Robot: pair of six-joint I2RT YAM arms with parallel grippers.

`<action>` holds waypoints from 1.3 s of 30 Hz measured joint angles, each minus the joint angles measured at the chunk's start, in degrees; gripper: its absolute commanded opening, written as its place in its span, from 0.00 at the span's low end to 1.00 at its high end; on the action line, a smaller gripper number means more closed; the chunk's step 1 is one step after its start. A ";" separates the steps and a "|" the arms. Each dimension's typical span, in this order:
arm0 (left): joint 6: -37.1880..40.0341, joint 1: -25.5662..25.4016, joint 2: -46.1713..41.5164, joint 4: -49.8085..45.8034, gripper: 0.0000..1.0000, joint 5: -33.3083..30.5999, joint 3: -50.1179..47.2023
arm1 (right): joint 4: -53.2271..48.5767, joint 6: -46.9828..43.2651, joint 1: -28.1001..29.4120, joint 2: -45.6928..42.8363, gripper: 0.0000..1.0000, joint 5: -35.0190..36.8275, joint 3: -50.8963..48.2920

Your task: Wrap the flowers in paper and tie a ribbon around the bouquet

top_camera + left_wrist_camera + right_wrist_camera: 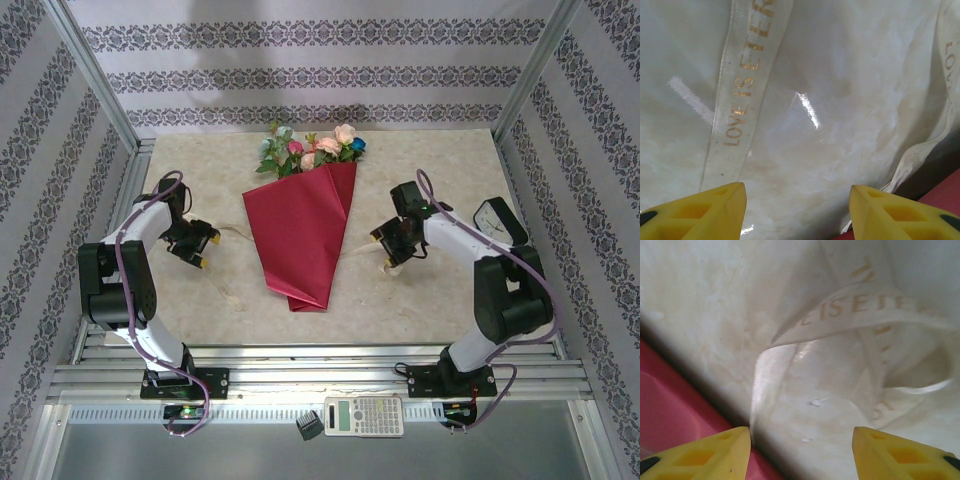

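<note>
The bouquet lies mid-table: a crimson paper cone, narrow end toward me, with flowers in pink, peach and blue at its far wide end. A cream ribbon lies flat on the table and comes out from both sides of the cone. My left gripper hovers open to the left of the cone; in its wrist view the left gripper straddles bare table between a lettered ribbon strand and the paper. My right gripper is open right of the cone, the right gripper over a looped ribbon beside the paper.
A calculator and a small black object rest on the metal shelf below the arm bases. Aluminium frame posts and patterned walls close in the marbled table on three sides.
</note>
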 measured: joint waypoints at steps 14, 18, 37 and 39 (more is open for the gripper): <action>-0.92 0.00 -0.57 1.40 0.54 1.18 -0.74 | 4.11 13.29 -0.81 20.02 0.00 -0.61 15.63; -0.92 0.00 -0.55 1.49 0.54 1.75 -0.74 | 4.07 13.35 -1.92 24.44 0.00 0.02 23.21; -4.26 -0.74 3.15 4.63 0.63 2.21 -0.92 | 4.00 13.11 -4.15 29.51 0.00 0.00 31.39; -7.41 -2.16 4.55 6.32 0.63 2.69 0.28 | 4.09 13.03 -4.15 29.51 0.00 -0.07 31.36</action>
